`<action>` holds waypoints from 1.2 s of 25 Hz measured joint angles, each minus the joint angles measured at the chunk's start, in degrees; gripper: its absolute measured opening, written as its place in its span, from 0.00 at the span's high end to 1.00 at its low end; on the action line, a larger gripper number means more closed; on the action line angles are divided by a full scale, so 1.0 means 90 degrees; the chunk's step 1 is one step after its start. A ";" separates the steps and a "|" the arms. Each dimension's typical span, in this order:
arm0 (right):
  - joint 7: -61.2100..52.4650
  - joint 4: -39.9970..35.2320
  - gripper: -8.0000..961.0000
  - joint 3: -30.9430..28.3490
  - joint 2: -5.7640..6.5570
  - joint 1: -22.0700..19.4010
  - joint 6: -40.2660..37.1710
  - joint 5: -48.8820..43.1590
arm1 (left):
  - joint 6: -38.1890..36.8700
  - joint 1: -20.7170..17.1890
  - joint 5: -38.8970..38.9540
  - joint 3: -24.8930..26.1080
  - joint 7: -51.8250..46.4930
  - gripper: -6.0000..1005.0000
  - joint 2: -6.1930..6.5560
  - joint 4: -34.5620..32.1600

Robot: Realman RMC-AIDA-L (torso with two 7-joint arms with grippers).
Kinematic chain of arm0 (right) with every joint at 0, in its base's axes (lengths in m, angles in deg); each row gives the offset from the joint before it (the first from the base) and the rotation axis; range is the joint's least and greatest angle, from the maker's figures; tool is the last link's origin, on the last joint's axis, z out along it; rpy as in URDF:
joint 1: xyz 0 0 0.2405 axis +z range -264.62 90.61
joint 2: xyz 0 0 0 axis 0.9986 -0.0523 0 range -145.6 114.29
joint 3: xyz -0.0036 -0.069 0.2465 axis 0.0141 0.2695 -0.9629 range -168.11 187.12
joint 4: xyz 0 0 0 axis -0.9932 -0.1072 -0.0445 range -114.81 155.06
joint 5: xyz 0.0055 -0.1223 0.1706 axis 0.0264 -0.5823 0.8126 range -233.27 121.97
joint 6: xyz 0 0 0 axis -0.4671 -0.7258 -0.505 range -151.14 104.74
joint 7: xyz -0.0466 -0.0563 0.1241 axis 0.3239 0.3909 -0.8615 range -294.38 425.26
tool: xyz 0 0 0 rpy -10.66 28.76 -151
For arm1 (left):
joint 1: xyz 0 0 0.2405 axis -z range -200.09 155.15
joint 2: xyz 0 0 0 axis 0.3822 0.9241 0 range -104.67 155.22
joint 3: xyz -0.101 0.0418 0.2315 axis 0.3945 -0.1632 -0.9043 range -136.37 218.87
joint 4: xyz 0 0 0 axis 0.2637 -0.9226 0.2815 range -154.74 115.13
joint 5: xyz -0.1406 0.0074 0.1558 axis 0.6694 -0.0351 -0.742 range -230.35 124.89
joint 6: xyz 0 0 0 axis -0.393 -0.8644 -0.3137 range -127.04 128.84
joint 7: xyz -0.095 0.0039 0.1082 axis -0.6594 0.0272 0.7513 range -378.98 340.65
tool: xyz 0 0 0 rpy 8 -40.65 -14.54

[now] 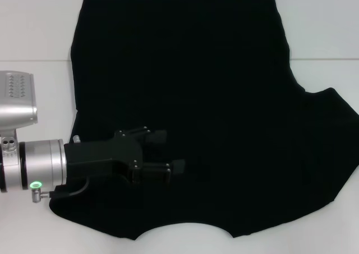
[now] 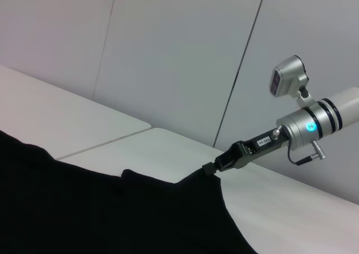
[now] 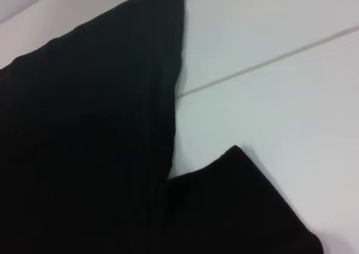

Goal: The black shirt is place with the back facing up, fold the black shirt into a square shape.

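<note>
The black shirt [image 1: 224,97] lies spread flat on the white table [image 1: 33,41], plain side up. Its sleeve on my right [image 1: 334,105] sticks out, while the edge on my left runs straight. My left gripper [image 1: 174,151] hovers over the shirt's near left part, open with nothing between its fingers. The right arm is outside the head view. In the left wrist view my right gripper [image 2: 212,169] meets the far sleeve corner of the shirt [image 2: 112,209], where the cloth rises to its tip; it looks shut on that corner. The right wrist view shows the shirt's side edge and sleeve [image 3: 247,209].
A seam [image 1: 320,59] runs across the white table behind the shirt's middle. Bare table surface [image 2: 84,125] lies on both sides of the shirt. A grey panelled wall [image 2: 168,52] stands beyond the table.
</note>
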State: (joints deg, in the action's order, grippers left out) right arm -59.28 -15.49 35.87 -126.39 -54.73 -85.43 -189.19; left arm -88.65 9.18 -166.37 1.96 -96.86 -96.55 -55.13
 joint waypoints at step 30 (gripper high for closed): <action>-0.0749 0.0352 0.97 0.2220 -0.0501 0.1564 -0.0196 -0.0046 | 0.0141 0.0100 0.0000 0.0111 -0.0010 0.08 0.0050 -0.0001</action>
State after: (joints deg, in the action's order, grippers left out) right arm -66.02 -12.32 55.86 -130.90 -40.66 -87.20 -189.60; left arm -87.37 10.07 -166.37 2.96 -96.95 -96.10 -55.14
